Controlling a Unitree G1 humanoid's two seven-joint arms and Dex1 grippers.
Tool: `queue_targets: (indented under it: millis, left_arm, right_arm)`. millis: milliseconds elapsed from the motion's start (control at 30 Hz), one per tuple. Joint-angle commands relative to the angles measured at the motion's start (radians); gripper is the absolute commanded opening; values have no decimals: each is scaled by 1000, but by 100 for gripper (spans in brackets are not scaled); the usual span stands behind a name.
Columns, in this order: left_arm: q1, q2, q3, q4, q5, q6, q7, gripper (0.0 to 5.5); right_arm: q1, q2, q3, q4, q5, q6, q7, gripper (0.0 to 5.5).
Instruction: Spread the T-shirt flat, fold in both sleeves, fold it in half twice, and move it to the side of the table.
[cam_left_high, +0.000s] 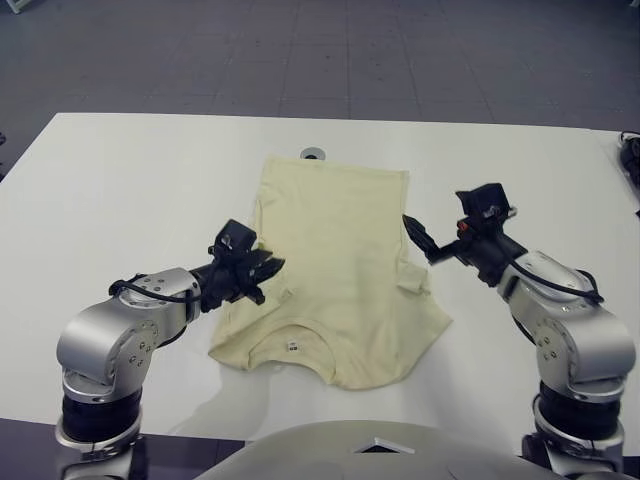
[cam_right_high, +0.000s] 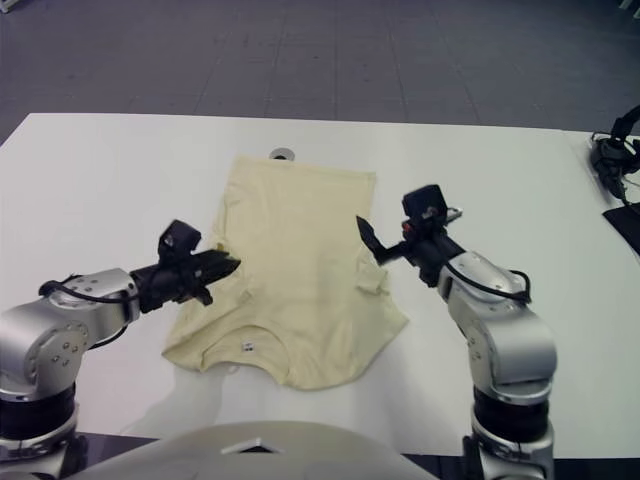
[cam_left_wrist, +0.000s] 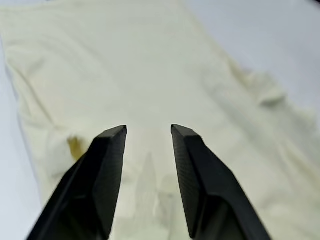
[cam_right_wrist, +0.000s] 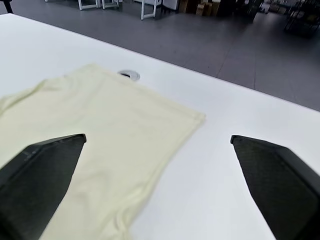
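- T-shirt (cam_left_high: 335, 270), pale yellow, lies mid-desk with the collar toward the robot and the hem on the far side. It is mostly flat, with wrinkles near the collar end.
- Only the left sleeve looks tucked in over the body; the right one sticks out to the side. There is a bunched fold at the right side edge and a small lump at the left one.
- Small tag (cam_left_high: 292, 346) shows inside the collar.
- Left hand (cam_left_wrist: 148, 129) is at the shirt's left edge near the tucked sleeve. Its fingers are parted a little with nothing between them, tips pointing across the cloth. They do not touch the fabric.
- Right hand (cam_right_wrist: 157, 138) is just beside the shirt's right edge, above the desk. Fingers are spread wide and grip nothing.
- Desk (cam_left_high: 120, 180) is white, bare on both sides of the shirt.
- Round cable grommet (cam_left_high: 313, 153) is set in the desk just past the hem, close to its left corner.
- Black cables (cam_right_high: 612, 160) sit at the desk's far right edge, well apart from the shirt.
- Grey tiled floor (cam_left_high: 300, 50) lies beyond the desk.
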Motion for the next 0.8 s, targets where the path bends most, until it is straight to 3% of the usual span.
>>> queue_targets:
  millis: [33, 133, 233, 600, 800]
  left_arm:
    - [-71, -136, 237, -48, -119, 87, 79, 223]
    - [-111, -179, 395, -57, -131, 110, 172, 285]
    - [-107, -197, 457, -70, -140, 128, 224, 333]
    - [-152, -178, 453, -31, -164, 147, 260, 529]
    - [-142, -187, 446, -36, -161, 140, 273, 540]
  right_arm:
    - [106, -42, -156, -64, 125, 208, 79, 540]
    - [180, -64, -237, -117, 208, 368, 134, 540]
    - [282, -119, -209, -139, 239, 393, 173, 520]
    - [403, -85, -90, -96, 222, 270, 121, 332]
    - [381, -101, -68, -68, 227, 245, 111, 239]
